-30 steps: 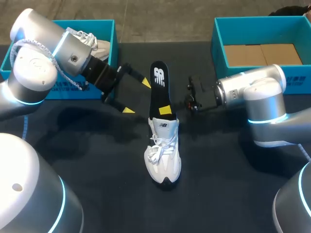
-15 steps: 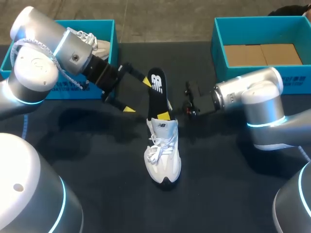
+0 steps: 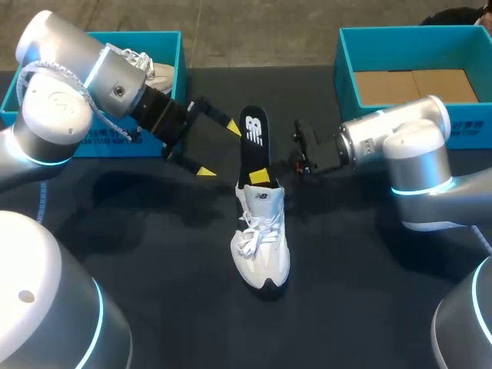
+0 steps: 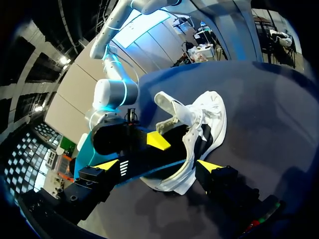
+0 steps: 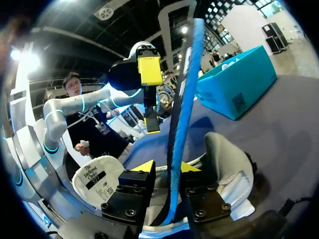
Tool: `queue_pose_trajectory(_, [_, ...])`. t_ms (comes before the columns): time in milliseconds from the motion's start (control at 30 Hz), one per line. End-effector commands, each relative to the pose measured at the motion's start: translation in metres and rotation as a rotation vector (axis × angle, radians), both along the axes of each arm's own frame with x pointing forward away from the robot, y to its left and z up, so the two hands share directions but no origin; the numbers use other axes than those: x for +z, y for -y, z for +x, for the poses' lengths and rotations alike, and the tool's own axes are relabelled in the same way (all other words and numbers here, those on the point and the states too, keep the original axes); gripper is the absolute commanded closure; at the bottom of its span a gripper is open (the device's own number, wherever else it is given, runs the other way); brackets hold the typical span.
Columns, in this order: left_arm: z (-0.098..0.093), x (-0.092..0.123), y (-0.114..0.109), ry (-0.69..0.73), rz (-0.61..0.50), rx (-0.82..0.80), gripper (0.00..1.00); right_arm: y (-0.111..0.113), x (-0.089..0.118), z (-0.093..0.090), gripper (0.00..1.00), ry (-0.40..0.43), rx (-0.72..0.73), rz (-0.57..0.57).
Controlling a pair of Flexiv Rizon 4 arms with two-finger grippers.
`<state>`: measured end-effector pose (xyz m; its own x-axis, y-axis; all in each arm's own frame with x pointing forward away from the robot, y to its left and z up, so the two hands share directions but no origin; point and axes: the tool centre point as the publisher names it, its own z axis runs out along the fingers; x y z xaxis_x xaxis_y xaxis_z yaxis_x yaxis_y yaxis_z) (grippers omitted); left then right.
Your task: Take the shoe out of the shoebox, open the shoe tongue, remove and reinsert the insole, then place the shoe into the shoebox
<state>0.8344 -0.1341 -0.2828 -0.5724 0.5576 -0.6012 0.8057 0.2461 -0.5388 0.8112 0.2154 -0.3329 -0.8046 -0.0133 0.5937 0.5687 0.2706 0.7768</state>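
Black insole (image 3: 254,131) sits a little deeper in the heel of the white shoe (image 3: 261,246) than a second ago, between the right gripper's part-open fingers. Reinsertion is probably beginning, though the insole's lower end is hidden. The shoe lies on the table (image 3: 369,307) between the arms, and the left gripper (image 3: 219,148) stays spread wide beside the insole.

Your right gripper (image 5: 166,168) is pushing the insole (image 3: 254,142) deeper into the shoe (image 3: 261,246), so its top is sitting lower than a second ago, after leaning left and straightening again. The shoe is creeping slightly rightward.
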Motion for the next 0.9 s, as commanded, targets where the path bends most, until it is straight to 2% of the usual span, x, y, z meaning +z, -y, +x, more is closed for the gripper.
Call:
queue_pose_trajectory(33, [-0.002,0.002,-0.001,0.003,0.005,-0.001,0.0,-0.001,0.001,0.004,0.79,-0.001,0.011,-0.008])
queue_pose_trajectory(100, [-0.003,0.003,-0.001,0.004,0.007,-0.001,0.0,-0.001,0.001,0.004,0.87,-0.001,0.014,-0.01])
queue_pose_trajectory(133, [-0.004,0.003,-0.001,0.004,0.009,0.0,0.0,-0.002,0.001,0.005,0.96,-0.002,0.015,-0.012])
queue_pose_trajectory(167, [-0.004,0.003,-0.002,0.005,0.011,0.0,0.0,-0.002,0.0,0.004,1.0,-0.002,0.017,-0.013])
queue_pose_trajectory(567, [-0.003,0.005,-0.006,0.014,0.03,0.011,0.0,-0.002,-0.018,-0.009,1.0,-0.067,0.043,-0.04])
queue_pose_trajectory(900, [-0.003,0.004,-0.004,0.006,0.019,0.008,0.0,-0.002,-0.026,-0.021,1.0,-0.108,0.045,-0.055])
